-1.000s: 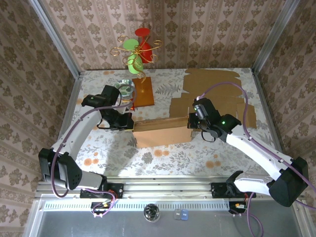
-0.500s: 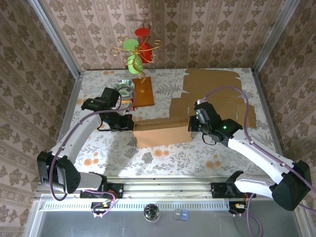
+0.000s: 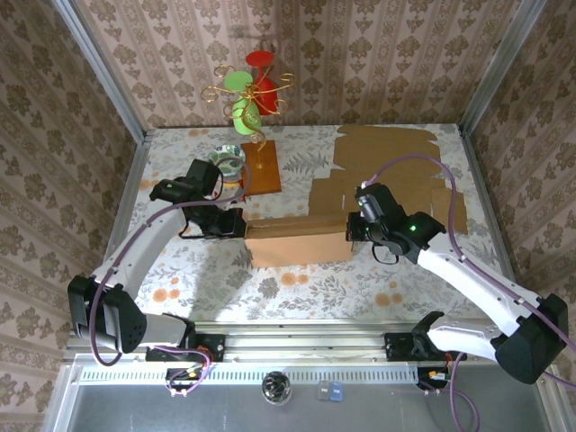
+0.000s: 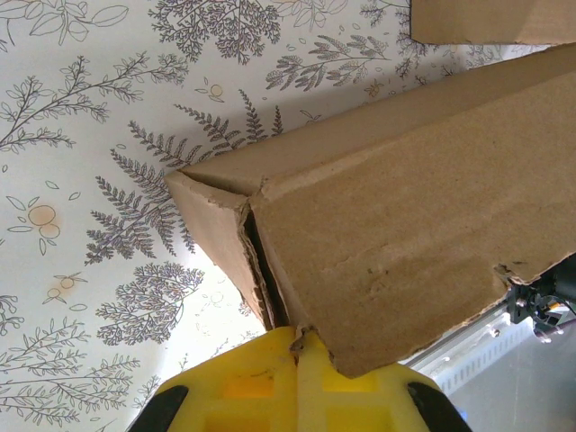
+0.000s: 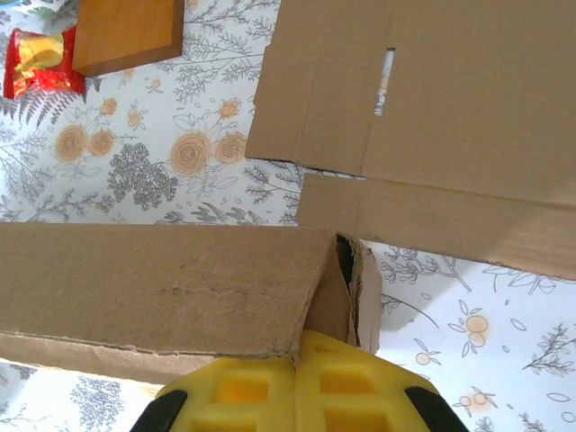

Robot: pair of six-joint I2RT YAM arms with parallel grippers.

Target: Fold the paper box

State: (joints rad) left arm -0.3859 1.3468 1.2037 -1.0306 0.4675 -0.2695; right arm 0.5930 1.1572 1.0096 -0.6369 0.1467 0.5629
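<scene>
One paper box (image 3: pixel 297 241); left gripper (image 3: pixel 238 222) clamped on one end; right gripper (image 3: pixel 353 229) clamped on other

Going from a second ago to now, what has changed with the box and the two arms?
The paper box has stayed about where it was, held between the left gripper and the right gripper. Only the right gripper shifted slightly, and both remain clamped on its ends. Nothing was let go. The flat cardboard sheet and wooden block stayed put.
</scene>
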